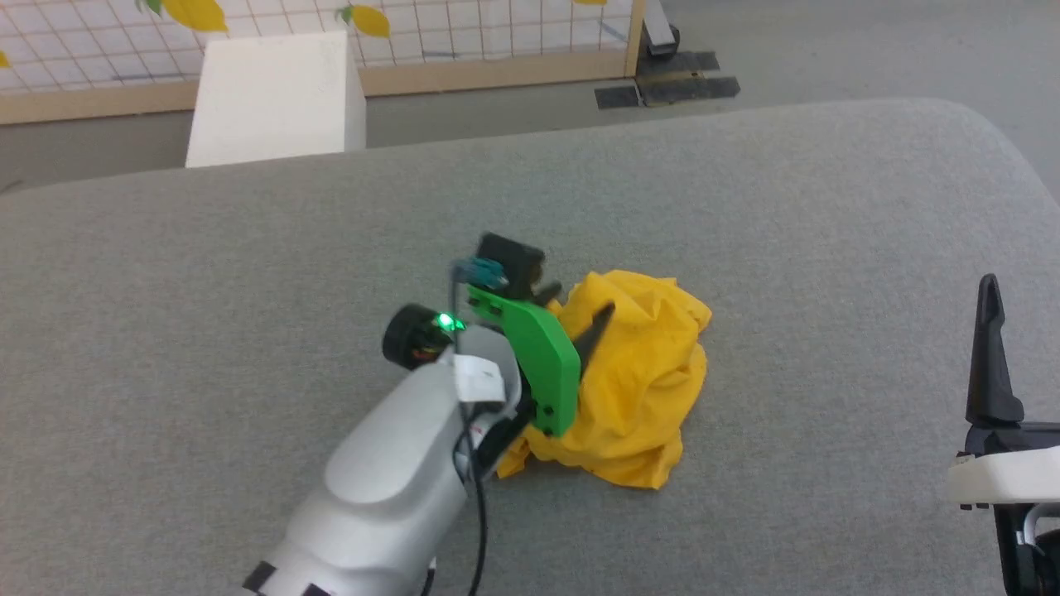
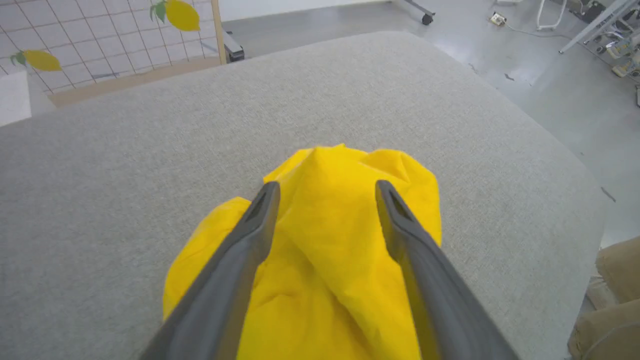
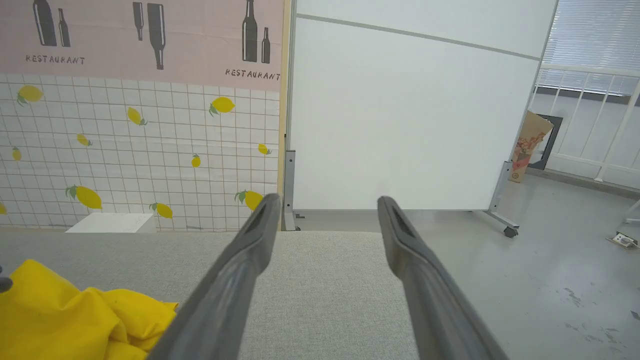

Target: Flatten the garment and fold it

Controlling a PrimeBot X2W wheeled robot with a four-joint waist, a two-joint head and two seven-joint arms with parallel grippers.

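Left gripper [image 2: 325, 187]: fingers spread wide, not clamped on anything. The garment [image 1: 646, 389], a bright yellow cotton T-shirt, is crumpled into a lumpy heap right under it. A raised ridge of the cloth runs up between my two left fingers [image 2: 250, 235] and spills out past both tips. The heap is wider than the gap, so yellow shows outside each finger too. Can't tell whether the inner faces touch the fabric or just hang over it.

In the head view the left gripper reaches in from the heap's near-left side, one dark fingertip lying over the top folds. The bright green plastic bracket [image 1: 542, 356] on that wrist hides the heap's left edge.

Right gripper [image 3: 325, 200]: fingers apart, nothing between them. It sits well off to the right of the garment, no contact. From its wrist camera the yellow cloth is low and far to the left of the left-hand finger.

The garment rests on a wide grey fabric-covered surface with rounded corners [image 1: 745, 207], roughly mid-surface. Bare grey weave lies beyond both sets of fingertips.

Past the far edge, ahead of the left gripper: a white rectangular box [image 1: 273, 91] and a white-tiled wall panel printed with lemons [image 3: 125, 150]. Ahead of the right gripper: a plain white partition board on castors [image 3: 400, 115].
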